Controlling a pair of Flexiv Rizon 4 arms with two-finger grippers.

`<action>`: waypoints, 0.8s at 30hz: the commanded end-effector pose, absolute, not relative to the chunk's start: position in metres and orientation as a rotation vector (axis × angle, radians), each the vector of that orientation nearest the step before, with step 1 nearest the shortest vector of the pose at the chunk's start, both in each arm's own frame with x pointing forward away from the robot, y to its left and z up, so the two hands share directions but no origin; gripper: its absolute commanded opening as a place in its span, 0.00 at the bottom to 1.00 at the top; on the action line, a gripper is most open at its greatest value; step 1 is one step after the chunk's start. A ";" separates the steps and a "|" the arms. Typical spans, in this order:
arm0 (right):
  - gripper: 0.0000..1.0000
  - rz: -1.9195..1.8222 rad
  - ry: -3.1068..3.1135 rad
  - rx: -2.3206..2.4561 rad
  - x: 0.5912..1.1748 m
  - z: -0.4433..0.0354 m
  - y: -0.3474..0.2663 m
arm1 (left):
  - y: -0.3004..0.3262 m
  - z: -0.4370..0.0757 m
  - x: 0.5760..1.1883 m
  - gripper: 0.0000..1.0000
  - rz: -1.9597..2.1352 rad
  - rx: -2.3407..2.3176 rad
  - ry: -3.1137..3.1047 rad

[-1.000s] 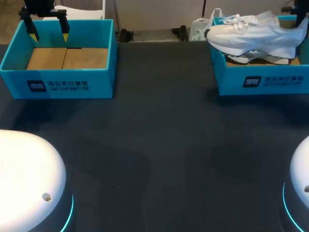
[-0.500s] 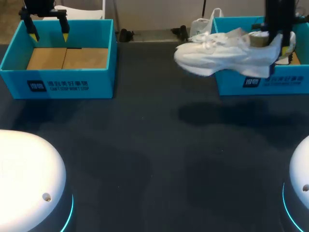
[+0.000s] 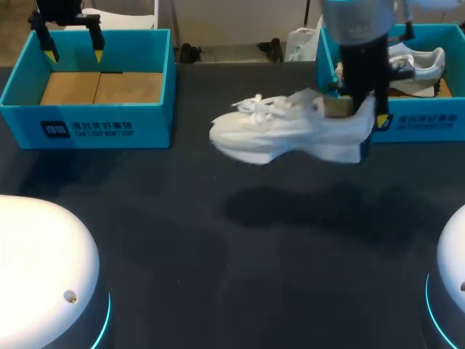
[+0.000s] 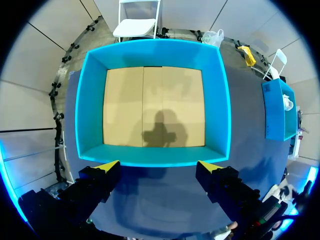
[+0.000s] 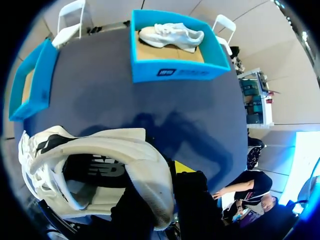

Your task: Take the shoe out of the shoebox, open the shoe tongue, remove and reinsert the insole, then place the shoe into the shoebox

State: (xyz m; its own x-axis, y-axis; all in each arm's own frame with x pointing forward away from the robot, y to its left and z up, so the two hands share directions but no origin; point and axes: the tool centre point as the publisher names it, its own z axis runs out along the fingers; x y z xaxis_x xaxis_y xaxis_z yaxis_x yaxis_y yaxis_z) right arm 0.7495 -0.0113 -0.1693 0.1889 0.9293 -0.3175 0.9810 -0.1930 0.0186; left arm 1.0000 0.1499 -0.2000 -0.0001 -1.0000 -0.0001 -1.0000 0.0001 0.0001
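Observation:
A white shoe (image 3: 283, 134) hangs in the air over the middle of the table, toe pointing left. My right gripper (image 3: 363, 115) is shut on its heel collar. In the right wrist view the shoe (image 5: 95, 170) fills the space at the gripper (image 5: 162, 187), its opening and dark insole showing, the heel wall pinched between the fingers. The blue shoebox (image 3: 421, 123) at the back right holds a second white shoe (image 3: 418, 64); box (image 5: 175, 72) and shoe (image 5: 170, 36) also show ahead of the right gripper. My left gripper (image 3: 73, 51) hovers open over another box.
A second blue box (image 3: 87, 131), with only a cardboard floor, stands at the back left. From the left wrist it appears as the same empty box (image 4: 155, 157) just ahead of the open left gripper (image 4: 159, 167). The dark tabletop (image 3: 218, 254) stretches between the boxes.
My right arm has lifted the shoe out of the right box and carried it left and toward me over the table's middle. The left arm has stayed still.

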 end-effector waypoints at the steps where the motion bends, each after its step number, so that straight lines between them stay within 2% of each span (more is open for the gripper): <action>1: 0.00 -0.321 1.827 2.206 0.723 -0.178 0.012 | 0.150 -0.200 1.000 1.00 0.000 -2.221 2.222; 10: 0.00 -0.456 1.859 2.181 0.684 -0.198 0.049 | 0.150 -0.200 1.000 1.00 0.000 -2.221 2.222; 24: 0.00 -0.456 1.859 2.181 0.684 -0.198 0.049 | 0.150 -0.200 1.000 1.00 0.000 -2.221 2.222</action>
